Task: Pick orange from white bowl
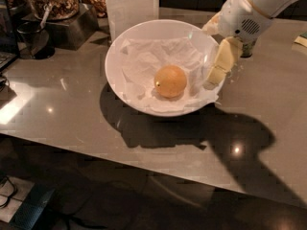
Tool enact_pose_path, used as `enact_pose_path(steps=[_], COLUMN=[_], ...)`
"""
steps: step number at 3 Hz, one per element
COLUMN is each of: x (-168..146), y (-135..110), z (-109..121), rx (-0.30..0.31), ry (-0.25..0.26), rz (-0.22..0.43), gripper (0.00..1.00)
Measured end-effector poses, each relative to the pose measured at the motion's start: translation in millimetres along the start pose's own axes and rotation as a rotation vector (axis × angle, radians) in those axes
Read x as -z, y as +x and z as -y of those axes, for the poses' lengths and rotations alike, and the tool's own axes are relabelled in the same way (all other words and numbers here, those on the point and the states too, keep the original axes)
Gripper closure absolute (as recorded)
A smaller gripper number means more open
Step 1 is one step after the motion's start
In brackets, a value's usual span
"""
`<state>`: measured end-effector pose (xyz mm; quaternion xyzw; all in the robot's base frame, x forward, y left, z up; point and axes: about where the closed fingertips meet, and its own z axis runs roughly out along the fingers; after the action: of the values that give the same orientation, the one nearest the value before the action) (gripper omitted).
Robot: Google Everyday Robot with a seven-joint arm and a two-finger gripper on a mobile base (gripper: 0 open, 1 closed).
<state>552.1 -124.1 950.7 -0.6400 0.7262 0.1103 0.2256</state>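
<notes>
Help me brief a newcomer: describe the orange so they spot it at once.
On the grey countertop sits a white bowl lined with crumpled paper. The orange lies near its middle; the gripper hangs over the bowl's rim. It alone is round and yellow-orange.

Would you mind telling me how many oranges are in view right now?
1. The orange lies on the paper in the middle of the white bowl; the paper could hide others. The gripper hangs at the bowl's right rim.
</notes>
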Motion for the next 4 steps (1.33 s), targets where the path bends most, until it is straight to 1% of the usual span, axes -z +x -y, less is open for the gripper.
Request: enact_pose_path(steps=[1, 2, 3, 4], x=[-30.7, -34.1, -34.1, -49.4], y=[-16.0, -16.0, -16.0, -19.4], z=[12.0, 13.7, 13.7, 13.7], rx=[0.022, 0.021, 0.021, 0.016], ry=[-0.063, -0.066, -0.066, -0.102], rz=[0.043, 0.045, 0.045, 0.074], gripper=[0.0, 0.01, 0.19, 0.16])
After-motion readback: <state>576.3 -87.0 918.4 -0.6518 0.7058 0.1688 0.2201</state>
